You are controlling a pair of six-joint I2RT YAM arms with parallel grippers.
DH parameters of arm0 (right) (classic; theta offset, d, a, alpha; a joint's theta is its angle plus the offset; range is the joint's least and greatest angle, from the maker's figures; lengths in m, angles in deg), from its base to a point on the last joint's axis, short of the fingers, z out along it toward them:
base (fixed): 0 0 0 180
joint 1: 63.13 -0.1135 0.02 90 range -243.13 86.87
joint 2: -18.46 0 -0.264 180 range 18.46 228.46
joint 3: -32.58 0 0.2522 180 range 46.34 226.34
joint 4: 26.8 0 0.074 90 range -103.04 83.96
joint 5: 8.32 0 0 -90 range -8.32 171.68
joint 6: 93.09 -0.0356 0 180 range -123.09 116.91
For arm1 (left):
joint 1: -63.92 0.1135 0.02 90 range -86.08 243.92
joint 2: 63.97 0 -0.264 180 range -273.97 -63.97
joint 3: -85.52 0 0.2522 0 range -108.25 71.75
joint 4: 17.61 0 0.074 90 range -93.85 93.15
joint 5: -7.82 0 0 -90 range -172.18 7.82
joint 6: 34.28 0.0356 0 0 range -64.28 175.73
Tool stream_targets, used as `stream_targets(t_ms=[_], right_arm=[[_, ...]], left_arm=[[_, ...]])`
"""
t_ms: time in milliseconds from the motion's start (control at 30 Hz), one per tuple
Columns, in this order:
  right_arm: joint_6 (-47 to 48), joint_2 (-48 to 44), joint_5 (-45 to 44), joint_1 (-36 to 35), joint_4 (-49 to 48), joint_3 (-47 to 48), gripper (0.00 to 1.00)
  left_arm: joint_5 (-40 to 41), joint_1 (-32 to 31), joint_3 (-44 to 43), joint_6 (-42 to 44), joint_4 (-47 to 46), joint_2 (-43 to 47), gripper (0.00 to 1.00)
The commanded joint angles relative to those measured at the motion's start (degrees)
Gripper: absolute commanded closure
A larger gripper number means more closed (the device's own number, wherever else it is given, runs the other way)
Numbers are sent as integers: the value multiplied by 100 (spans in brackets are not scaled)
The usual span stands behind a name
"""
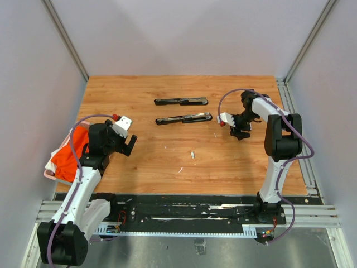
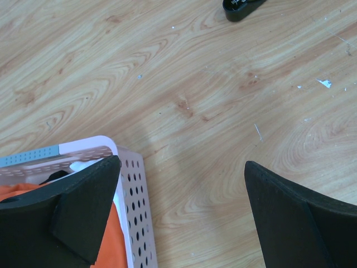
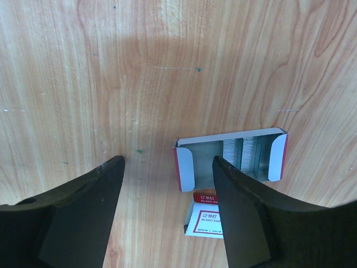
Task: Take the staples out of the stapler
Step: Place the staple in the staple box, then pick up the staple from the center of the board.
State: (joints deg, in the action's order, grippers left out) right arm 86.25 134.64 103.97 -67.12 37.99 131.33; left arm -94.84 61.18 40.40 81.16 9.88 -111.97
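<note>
Hovering partly open and empty, the right claw hangs over a small box holding silvery staples; one loose strip lies on the table, near the closer opened stapler. The left claw, spread wider, holds nothing. A careless descent could snag the box flap and spill staples.

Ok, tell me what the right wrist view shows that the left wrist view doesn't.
Right wrist only: an open white-and-red box holding silvery staple strips. Left wrist only: a pink perforated basket with orange cloth, and a black stapler tip at the top edge. Both: the wooden table, plus an open gripper, the right gripper and the left gripper.
</note>
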Motion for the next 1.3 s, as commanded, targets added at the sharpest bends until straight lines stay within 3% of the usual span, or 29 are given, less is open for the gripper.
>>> stream_targets(t_ms=[0,233,467,633,700,1000,1267], right_arm=[[-48,240,-88,74,179,-17,32],[-65,129,-10,57,237,-30,30],[-344,-680,273,-119,290,45,28],[-260,-1399,617,-445,67,-357,10],[-100,-1666,680,-655,-67,-631,7],[517,-2120,703,-2060,-63,-1153,12],[550,-1951,485,-3099,-778,-1274,16]], left_arm=[[-39,37,32,24,-134,28,2],[-45,37,31,23,-134,33,2],[-50,37,30,26,-134,13,2],[-32,37,25,38,-134,20,2],[-42,37,24,33,-134,11,2],[-25,37,25,37,-134,24,2],[-5,37,31,33,-139,46,2]])
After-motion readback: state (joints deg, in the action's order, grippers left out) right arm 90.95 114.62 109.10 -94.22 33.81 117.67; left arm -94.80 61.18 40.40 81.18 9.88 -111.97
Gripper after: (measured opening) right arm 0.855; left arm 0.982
